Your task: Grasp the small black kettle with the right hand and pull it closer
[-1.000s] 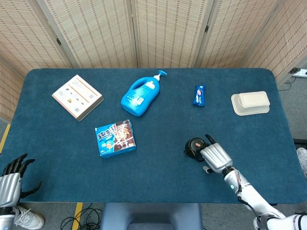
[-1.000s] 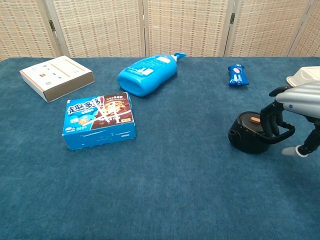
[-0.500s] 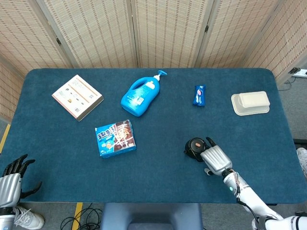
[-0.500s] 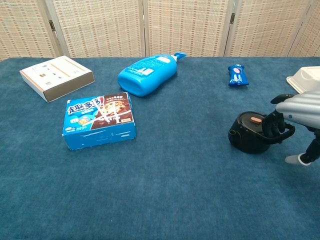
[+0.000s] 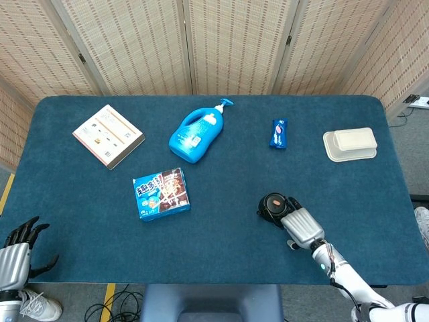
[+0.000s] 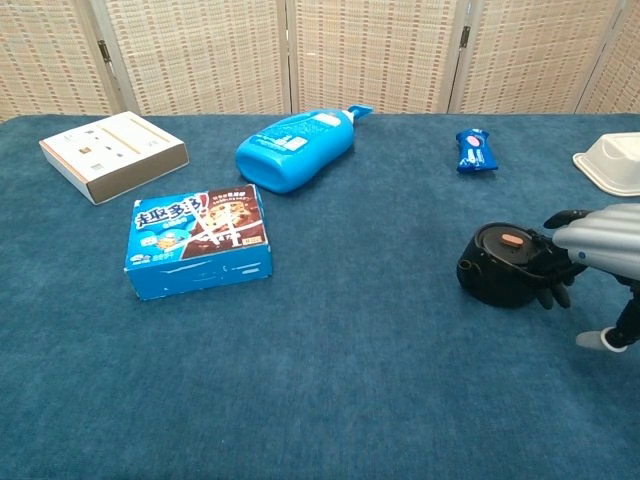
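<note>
The small black kettle (image 5: 272, 207) (image 6: 503, 266), with an orange knob on its lid, stands on the blue table near the front right. My right hand (image 5: 301, 225) (image 6: 592, 250) lies against its right side. Dark fingers (image 6: 553, 284) curl over the kettle's handle side but do not hold it yet; the thumb (image 6: 600, 340) sticks out lower, apart from the kettle. My left hand (image 5: 17, 251) hangs off the table's front left corner with fingers spread and holding nothing; the chest view does not show it.
A blue cookie box (image 5: 161, 193) (image 6: 198, 240) lies left of the kettle. Further back lie a blue detergent bottle (image 5: 196, 131), a white-tan box (image 5: 107, 135), a small blue packet (image 5: 279, 133) and a white lidded container (image 5: 349, 143).
My right hand has dropped lower and drawn slightly back toward the table's front, its fingers moving down by the kettle's right side. The kettle has barely shifted. The left hand is still.
</note>
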`<state>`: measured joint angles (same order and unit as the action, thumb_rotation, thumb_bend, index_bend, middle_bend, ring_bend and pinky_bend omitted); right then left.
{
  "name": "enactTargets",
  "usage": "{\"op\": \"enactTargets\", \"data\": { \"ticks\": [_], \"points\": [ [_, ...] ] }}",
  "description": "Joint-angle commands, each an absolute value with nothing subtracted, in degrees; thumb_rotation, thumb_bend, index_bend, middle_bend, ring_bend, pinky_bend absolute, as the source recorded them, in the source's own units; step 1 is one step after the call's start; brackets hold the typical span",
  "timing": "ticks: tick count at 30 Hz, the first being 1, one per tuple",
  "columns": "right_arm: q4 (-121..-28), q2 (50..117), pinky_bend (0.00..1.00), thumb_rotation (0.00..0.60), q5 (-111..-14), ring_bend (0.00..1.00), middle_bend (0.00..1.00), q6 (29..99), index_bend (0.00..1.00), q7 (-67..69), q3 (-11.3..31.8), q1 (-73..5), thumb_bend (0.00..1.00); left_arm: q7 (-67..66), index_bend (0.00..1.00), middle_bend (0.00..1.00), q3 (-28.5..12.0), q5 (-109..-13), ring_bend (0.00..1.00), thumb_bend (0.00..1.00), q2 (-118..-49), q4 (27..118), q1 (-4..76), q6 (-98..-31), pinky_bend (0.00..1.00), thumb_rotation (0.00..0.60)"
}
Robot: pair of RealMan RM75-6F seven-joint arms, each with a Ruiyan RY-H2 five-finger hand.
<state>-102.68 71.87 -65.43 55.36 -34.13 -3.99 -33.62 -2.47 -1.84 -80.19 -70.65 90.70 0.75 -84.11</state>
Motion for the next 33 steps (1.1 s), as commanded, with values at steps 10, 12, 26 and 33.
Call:
{"op": "enactTargets", "data": {
  "ticks": [10, 12, 26, 33],
  "points": [
    [-102.7, 71.3, 0.00, 0.600, -63.8, 0.66, 0.71, 51.9, 0.72, -29.7, -2.2, -35.0, 0.21, -2.8, 0.24, 0.11, -1.8, -80.0, 0.11, 0.27, -70.5, 91.0, 0.7, -84.1, 0.15, 0.600],
    [-102.7, 71.1, 0.00, 0.600, -63.8, 0.71, 0.74, 51.0, 0.74, -28.1, -1.8, -35.3, 0.21, -2.9, 0.24, 0.11, -1.8, -79.9, 0.11, 0.27, -70.5, 91.0, 0.6, -84.1, 0.15, 0.600],
    [-102.4, 67.8, 0.00, 0.600, -64.3, 0.82, 0.89, 45.0, 0.84, -17.2, 2.0, -38.4, 0.07, -3.3, 0.24, 0.11, -1.7, -79.8, 0.11, 0.27, -70.1, 91.6, 0.4, -84.2, 0.15, 0.600],
    [-102.3, 65.5, 0.03, 0.600, -65.6, 0.86, 0.94, 42.7, 0.88, -10.0, 2.8, -38.3, 0.01, -3.7, 0.24, 0.11, -1.7, -80.3, 0.11, 0.26, -69.8, 92.6, 0.6, -84.2, 0.15, 0.600]
  ]
}}
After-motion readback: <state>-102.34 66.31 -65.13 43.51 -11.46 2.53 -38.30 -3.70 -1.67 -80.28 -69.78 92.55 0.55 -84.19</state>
